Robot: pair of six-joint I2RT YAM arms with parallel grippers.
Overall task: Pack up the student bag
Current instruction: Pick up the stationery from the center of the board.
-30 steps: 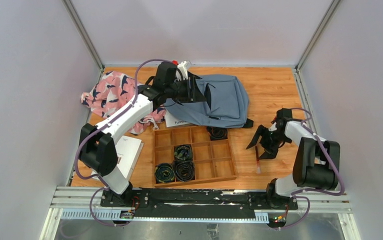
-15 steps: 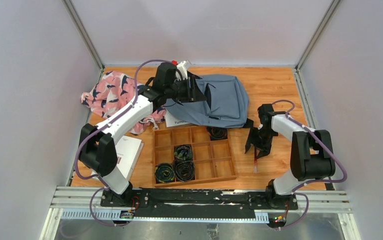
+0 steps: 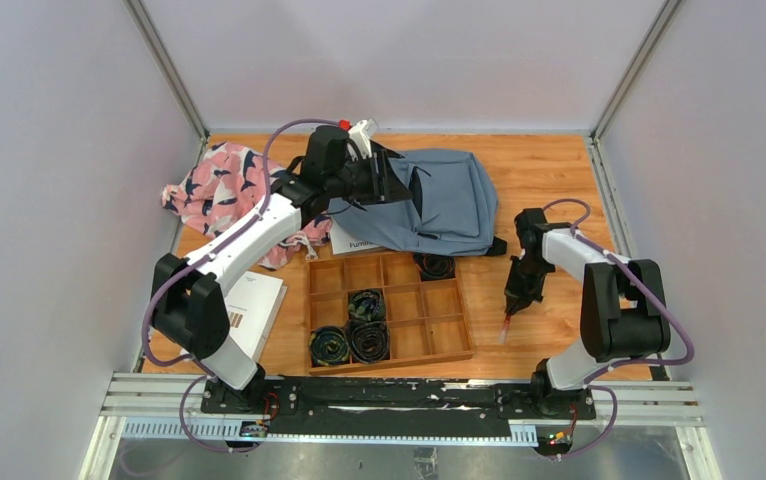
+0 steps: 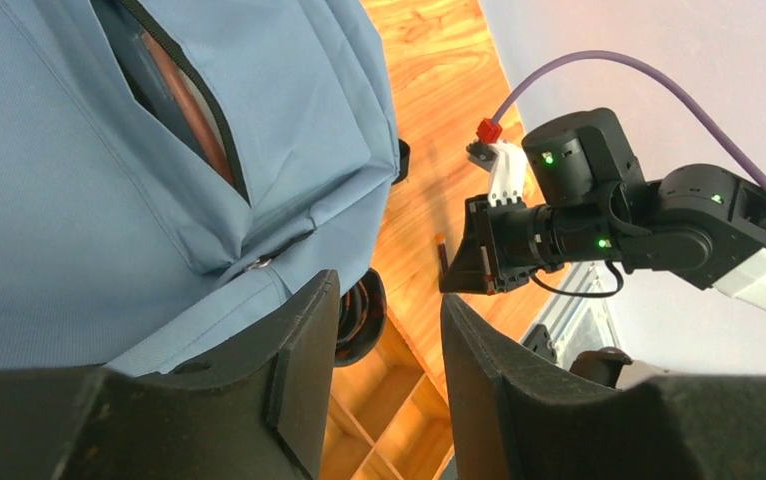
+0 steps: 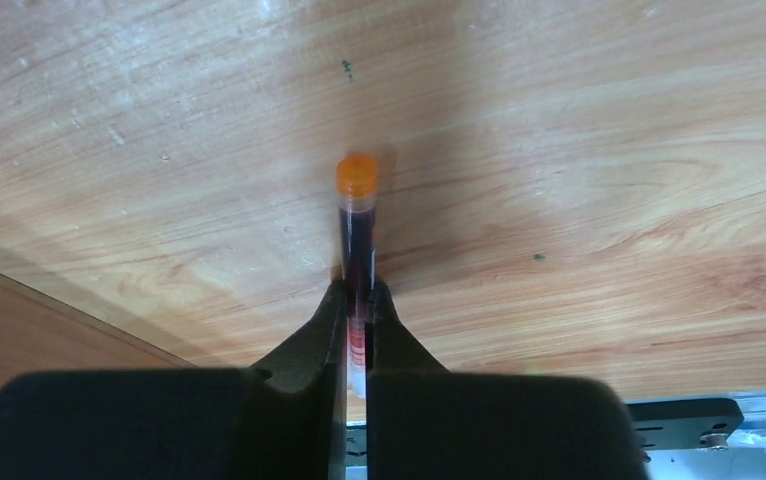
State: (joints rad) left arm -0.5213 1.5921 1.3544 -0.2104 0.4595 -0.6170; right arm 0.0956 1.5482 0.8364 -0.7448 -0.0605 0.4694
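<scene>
Wooden tray (image 3: 439, 336) sits beside student bag (image 3: 454, 205); right gripper (image 5: 357, 292) pinches pen (image 5: 358, 215).

My two arms match: the left arm (image 3: 249, 235) and the right arm (image 3: 584, 250) have white shells on the long links and bulky matt black housings at the joints. A purple cable (image 4: 609, 54) runs along each. My left end effector (image 4: 384, 300) and right end effector (image 5: 357, 292) are black, with thick wedge-shaped fingers narrowing to the tips. On my right wrist small green lights (image 4: 547, 158) glow, and a white bracket (image 4: 502, 172) carries a red plug (image 4: 488, 130). Both bases are fixed to a black plate (image 3: 399, 392).
</scene>
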